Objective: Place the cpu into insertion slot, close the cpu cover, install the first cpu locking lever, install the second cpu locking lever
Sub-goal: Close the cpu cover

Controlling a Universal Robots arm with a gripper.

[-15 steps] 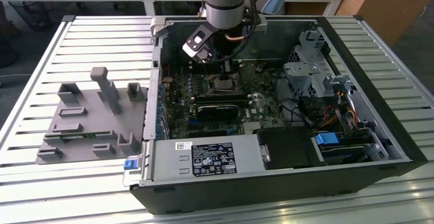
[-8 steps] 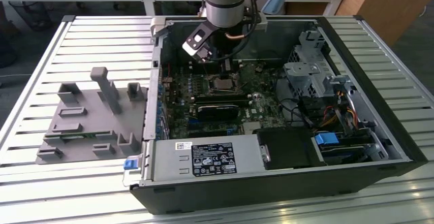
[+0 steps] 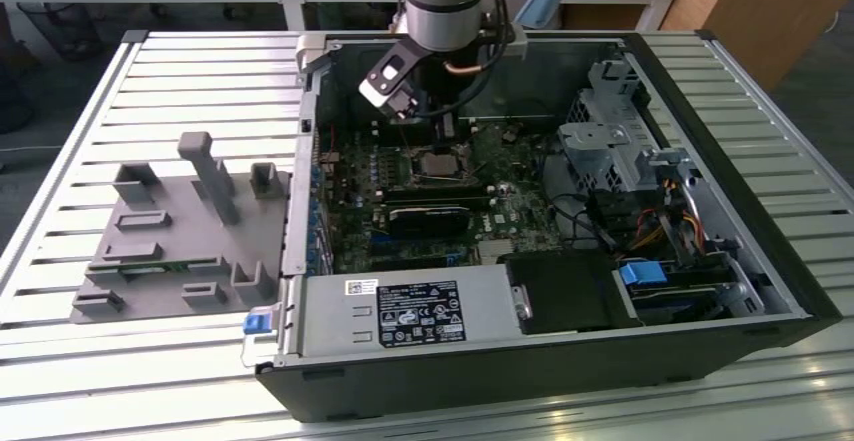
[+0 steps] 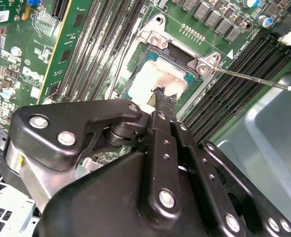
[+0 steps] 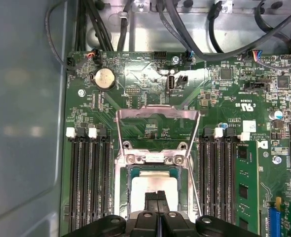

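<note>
While the arm reaches down into the open PC case, the gripper [image 4: 163, 96] has its two black fingers pinched fully together with nothing between them. The tips sit right over the near edge of the cpu [image 5: 153, 183]. I honestly can't tell if they're touching its face or just above it.

The cpu lies flat in the insertion slot [image 5: 122, 195], pale metal face up and square to the rim, so that bit looks done. The cpu cover [image 5: 158, 112] isn't closed. It's swung up off its hinge at the slot's far edge, and you can see green circuit board [image 5: 135, 79] through its big window.

One locking lever [image 4: 254, 80] is unlatched, a thin rod poking out from a slot corner across the memory slots [image 5: 89, 182].

Room is tight-ish. Long black memory slots flank the socket on both sides, close to its frame. Beyond one bank the grey case wall [image 5: 22, 123] runs parallel. Past the cover, a bundle of dark cables [image 5: 185, 24] crosses the board's far edge.

In the exterior view the power supply box [image 3: 400, 311] fills the near corner of the case. A grey fixture [image 3: 174, 231] sits on the slatted table [image 3: 134, 381] at that view's left, outside the case.
</note>
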